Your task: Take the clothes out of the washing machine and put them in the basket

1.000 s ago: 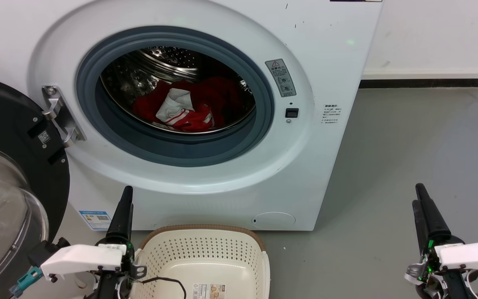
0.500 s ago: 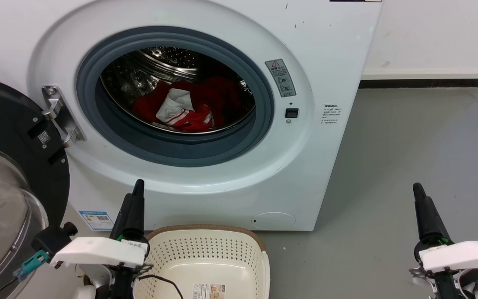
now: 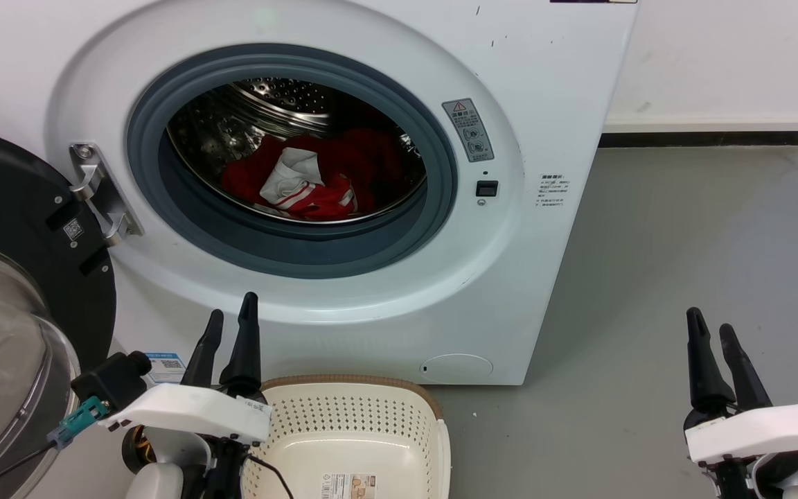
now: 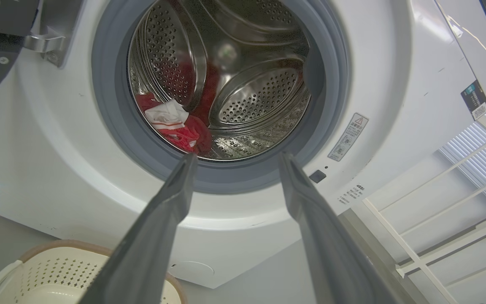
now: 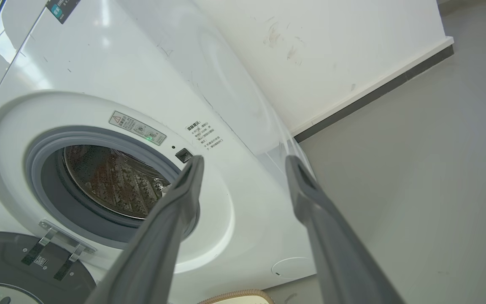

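Clothes point(image 3: 319, 181) lie inside the washing machine point(image 3: 510, 277); basket point(image 3: 350, 380) sits on the floor point(image 3: 683, 229) just before it. I read left end effector point(image 3: 233, 305) and right end effector point(image 3: 708, 320) both parted, gripping nothing, touching nothing.

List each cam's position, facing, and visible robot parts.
Head view: on the head, looking down at the washing machine, open door, basket; left gripper, right gripper low, both open.
Left wrist view: low, tilted up into the drum at the clothes; own fingers spread.
Right wrist view: low right, angled across the machine front and floor; own fingers spread.
Shared: head and left wrist views both see clothes and basket.
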